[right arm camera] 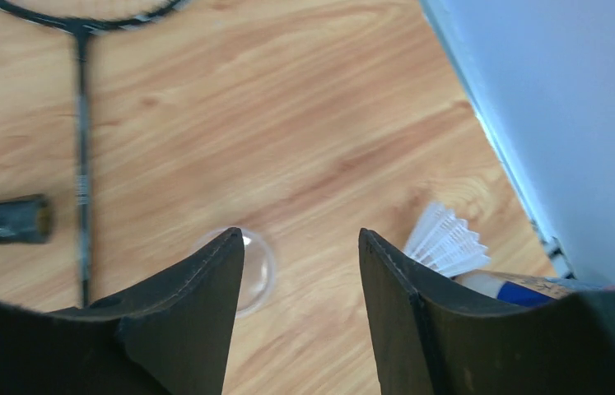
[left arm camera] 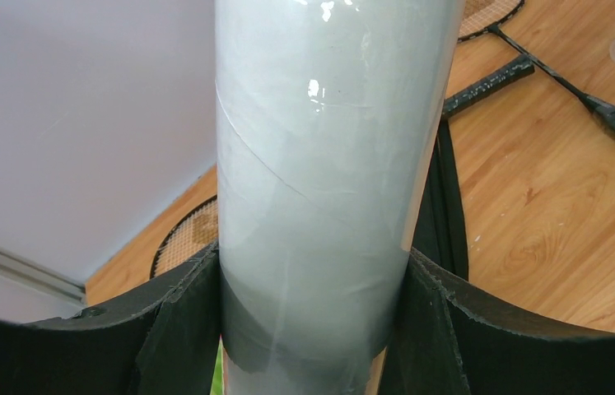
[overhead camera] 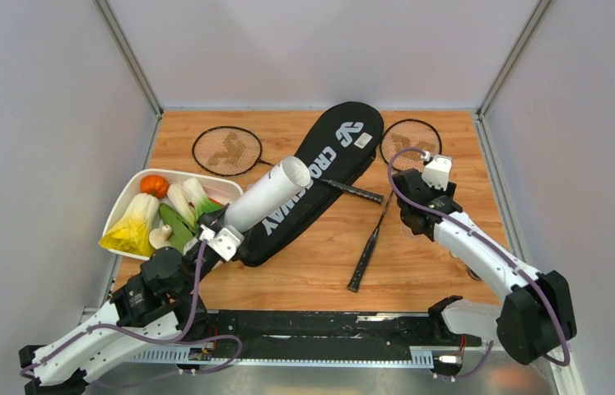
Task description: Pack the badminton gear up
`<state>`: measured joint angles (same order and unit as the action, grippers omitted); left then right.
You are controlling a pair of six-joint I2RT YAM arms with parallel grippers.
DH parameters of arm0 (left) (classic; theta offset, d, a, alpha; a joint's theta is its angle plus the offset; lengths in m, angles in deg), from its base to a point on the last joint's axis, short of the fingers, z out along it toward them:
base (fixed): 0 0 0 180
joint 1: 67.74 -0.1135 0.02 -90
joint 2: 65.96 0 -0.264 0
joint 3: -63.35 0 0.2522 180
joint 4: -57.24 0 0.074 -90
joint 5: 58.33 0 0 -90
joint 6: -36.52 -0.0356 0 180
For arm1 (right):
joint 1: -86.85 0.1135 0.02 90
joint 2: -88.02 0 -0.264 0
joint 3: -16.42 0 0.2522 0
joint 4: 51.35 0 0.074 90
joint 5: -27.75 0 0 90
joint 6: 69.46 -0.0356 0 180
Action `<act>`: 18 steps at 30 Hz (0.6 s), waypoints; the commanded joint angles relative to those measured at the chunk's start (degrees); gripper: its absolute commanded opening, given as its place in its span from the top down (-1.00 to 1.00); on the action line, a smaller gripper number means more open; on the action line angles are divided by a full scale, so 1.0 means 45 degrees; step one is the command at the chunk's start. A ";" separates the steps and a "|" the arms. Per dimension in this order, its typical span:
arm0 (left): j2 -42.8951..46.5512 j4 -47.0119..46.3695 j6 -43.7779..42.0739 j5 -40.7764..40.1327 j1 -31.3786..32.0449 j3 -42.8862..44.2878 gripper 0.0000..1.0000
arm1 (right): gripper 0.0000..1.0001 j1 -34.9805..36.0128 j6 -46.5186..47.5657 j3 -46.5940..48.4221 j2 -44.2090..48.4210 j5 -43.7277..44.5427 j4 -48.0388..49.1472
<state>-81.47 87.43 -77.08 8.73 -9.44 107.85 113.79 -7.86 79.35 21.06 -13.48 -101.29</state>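
white tube (left arm camera: 328,164) runs off top and bottom of left wrist view and covers most of the black bag (left arm camera: 450,206). right wrist view: shuttlecock (right arm camera: 445,240) base hidden behind right gripper (right arm camera: 300,236), clear lid (right arm camera: 258,271) half covered, racket (right arm camera: 81,82) head cut off at top.

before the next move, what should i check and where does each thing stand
1. left claw clamped on white tube: ok
2. tube mouth uncapped: ok
3. right claw empty, jaws apart: ok
4. shuttlecock between the right jaws: not ok, it lies outside them, by the wall
5. clear lid away from right claw: not ok, partly beneath it
6. racket bag opened: cannot tell
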 commanded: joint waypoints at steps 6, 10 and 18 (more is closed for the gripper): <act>0.1015 -0.1009 0.0764 -0.0550 -0.0025 0.0010 0.01 | -0.10 -0.2227 0.0896 -0.0251 -0.2180 0.1436 0.0166; 0.0862 -0.1027 0.0954 -0.0336 -0.0025 0.0239 0.01 | -0.16 -0.3905 0.1200 -0.0449 -0.2631 -0.1145 0.1299; 0.0469 -0.1126 0.1020 -0.0358 -0.0021 0.0213 0.01 | -0.58 -0.5199 0.0338 -0.0632 -0.2761 -0.1714 0.1053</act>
<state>-78.52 86.77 -73.45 7.15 -9.44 107.78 91.17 -3.53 76.38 8.91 -19.69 -97.38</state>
